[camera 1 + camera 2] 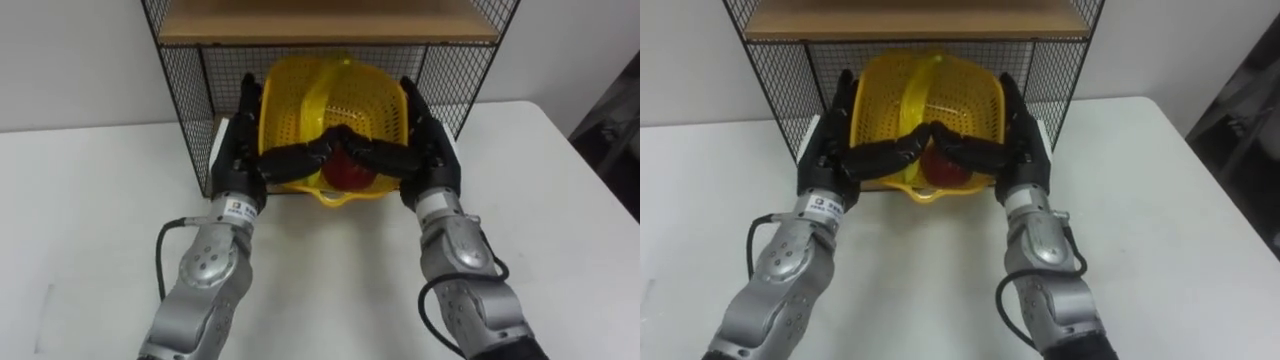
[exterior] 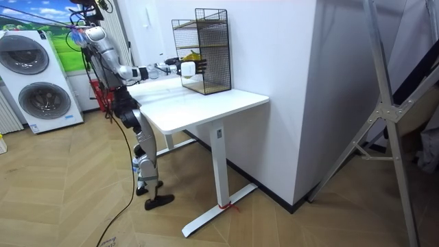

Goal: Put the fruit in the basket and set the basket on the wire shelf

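- key relation: the yellow basket [image 1: 300, 110] lies straight ahead of the robot, clamped between the two hands. both hands are level with each other, so neither is nearer.
- left hand [image 1: 240, 150]: pressed to the basket's left side and open, with dark digits running up the wall and others folded inward over the front rim.
- right hand [image 1: 430, 150]: mirrors this on the basket's right side, likewise open. the folded digits of both hands meet at the middle.
- red fruit [image 1: 348, 172]: lies inside the basket, low at the near wall, partly covered by the meeting digits.
- basket position: mostly inside the lower bay of the wire shelf [image 1: 185, 100], under the wooden board [image 1: 320, 25]. its near lip juts past the shelf's front edge. whether its base rests on the shelf floor cannot be told.
- orientation: the opening faces up and toward the robot. a banana lies inside from near rim to far rim, and the basket's axis seems to run from the robot into the shelf.
- setting: the shelf stands on the white table [image 1: 100, 200] by the wall. in the room view the robot stands at the table's edge, both arms stretched to the shelf.
- judged next step: push along that axis, then release.
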